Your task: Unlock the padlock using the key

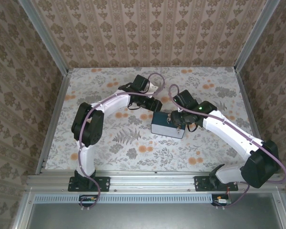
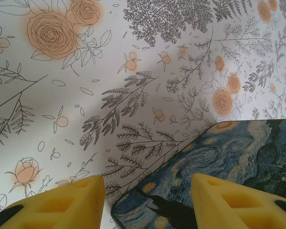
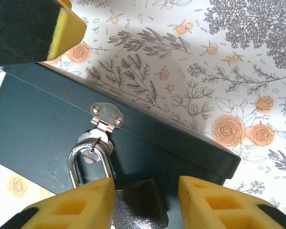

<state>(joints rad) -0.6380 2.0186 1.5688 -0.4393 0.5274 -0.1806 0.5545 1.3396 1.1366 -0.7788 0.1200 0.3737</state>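
Two grippers meeting at a dark blue box [image 1: 162,127] mid-frame in the top view, left gripper [image 2: 148,200] fingers spread over its starry lid corner, padlock [image 3: 139,204] hanging from the hasp [image 3: 107,115], low centre, between the spread fingers of the right gripper [image 3: 147,200].

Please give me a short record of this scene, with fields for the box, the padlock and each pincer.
box: dark blue, lid down, on the floral table
padlock: hangs by its shackle from the box's hasp
left pincer: open, above a corner of the box lid
right pincer: open, set around the padlock body
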